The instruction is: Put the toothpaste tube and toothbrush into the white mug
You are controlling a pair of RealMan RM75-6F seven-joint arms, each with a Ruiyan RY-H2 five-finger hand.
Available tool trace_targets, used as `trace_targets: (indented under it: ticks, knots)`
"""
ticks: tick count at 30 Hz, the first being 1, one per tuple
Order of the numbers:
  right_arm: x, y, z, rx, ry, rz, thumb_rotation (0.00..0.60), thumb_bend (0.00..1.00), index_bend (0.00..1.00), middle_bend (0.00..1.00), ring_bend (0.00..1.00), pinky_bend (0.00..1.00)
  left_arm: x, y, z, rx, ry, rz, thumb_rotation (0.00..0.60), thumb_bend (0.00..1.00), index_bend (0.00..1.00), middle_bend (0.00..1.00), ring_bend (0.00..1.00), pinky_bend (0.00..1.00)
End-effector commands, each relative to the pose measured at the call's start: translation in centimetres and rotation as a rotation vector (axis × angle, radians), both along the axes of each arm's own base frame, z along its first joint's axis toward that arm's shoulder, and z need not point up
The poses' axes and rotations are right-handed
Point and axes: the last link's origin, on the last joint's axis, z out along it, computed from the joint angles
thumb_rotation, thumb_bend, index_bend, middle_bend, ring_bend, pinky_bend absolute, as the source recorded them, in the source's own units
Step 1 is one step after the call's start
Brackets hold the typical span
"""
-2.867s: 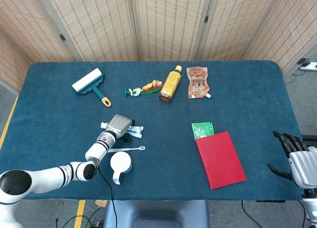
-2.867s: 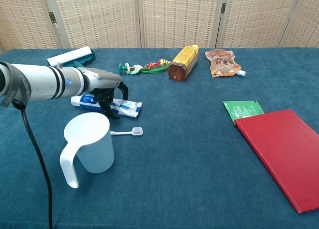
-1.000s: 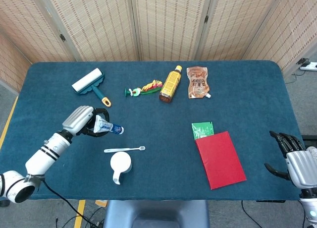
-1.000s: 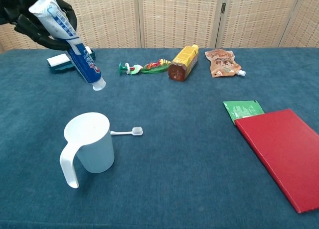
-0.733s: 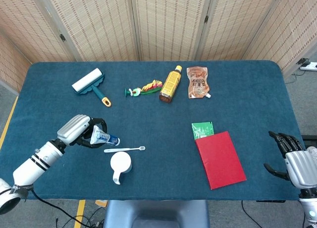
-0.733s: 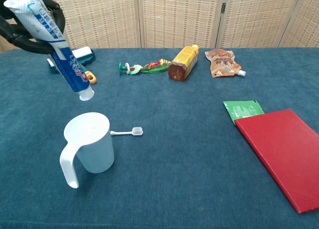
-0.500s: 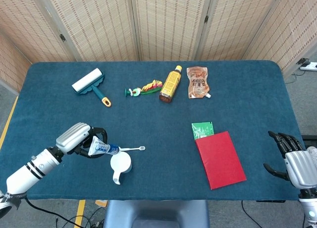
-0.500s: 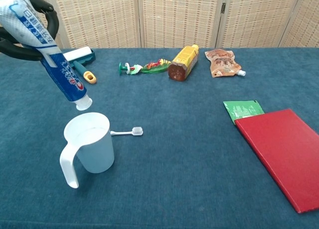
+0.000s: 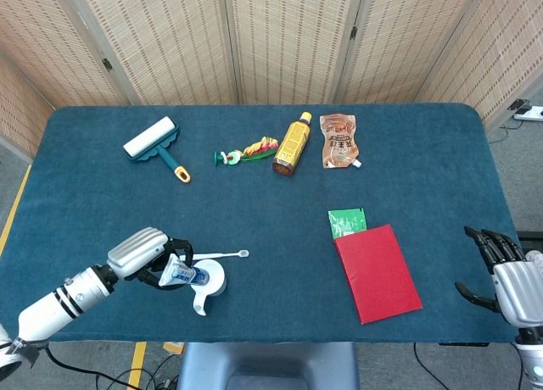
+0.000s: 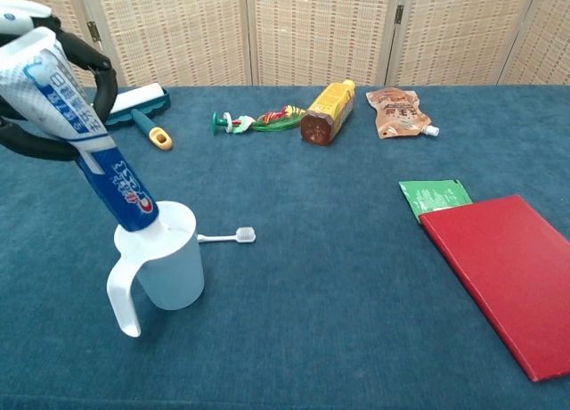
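Observation:
My left hand grips the blue and white toothpaste tube, cap end down. The cap end dips inside the rim of the white mug, which stands upright with its handle towards me. The tube leans to the left, its upper end in my fingers. A white toothbrush lies flat on the cloth just behind and right of the mug. My right hand hangs at the table's near right edge, fingers apart, holding nothing.
On the blue table lie a red book over a green packet, a lint roller, a yellow bottle, a brown pouch and a coloured toy brush at the back.
My left hand lifted the toothpaste tube off the table, swung it towards me and lowered it; its cap end now sits inside the mug's rim. The right hand stayed still.

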Motion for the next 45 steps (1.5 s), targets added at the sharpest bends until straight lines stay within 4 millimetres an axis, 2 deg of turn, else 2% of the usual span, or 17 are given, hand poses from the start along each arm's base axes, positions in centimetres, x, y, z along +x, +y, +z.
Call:
trace_targets:
  ticks: [1, 10, 22, 26, 34, 45]
  knots:
    - [0.0, 0.0, 0.0, -0.001, -0.001, 0.002, 0.600, 0.09, 0.09, 0.21, 0.16, 0.18, -0.3, 0.1, -1.0, -0.010, 0.025, 0.012, 0.600, 0.30, 0.64, 0.97, 0.87, 1.00]
    - [0.1, -0.1, -0.1, 0.003, 0.000, 0.005, 0.600, 0.09, 0.09, 0.21, 0.16, 0.18, -1.0, 0.5, -2.8, 0.028, 0.129, -0.020, 0.600, 0.30, 0.58, 0.97, 0.87, 1.00]
    - [-0.2, 0.0, -0.1, 0.001, -0.002, -0.005, 0.600, 0.09, 0.09, 0.21, 0.16, 0.18, -1.1, -0.1, -3.3, 0.027, 0.159, -0.023, 0.600, 0.30, 0.33, 0.97, 0.87, 1.00]
    - [-0.4, 0.0, -0.1, 0.000, -0.003, -0.008, 0.600, 0.09, 0.09, 0.21, 0.16, 0.18, -0.9, -0.1, -2.0, 0.053, 0.122, -0.012, 0.600, 0.30, 0.30, 0.97, 0.87, 1.00]
    - [-0.6, 0.1, 0.1, -0.004, -0.003, -0.016, 0.600, 0.09, 0.09, 0.21, 0.16, 0.18, -1.8, 1.4, 2.7, 0.132, 0.030, 0.091, 0.600, 0.30, 0.31, 0.97, 0.87, 1.00]
    - [-0.4, 0.0, 0.1, -0.001, -0.001, -0.006, 0.600, 0.09, 0.09, 0.21, 0.17, 0.18, -4.6, 4.3, 5.3, 0.235, -0.044, 0.243, 0.600, 0.30, 0.35, 0.97, 0.87, 1.00]
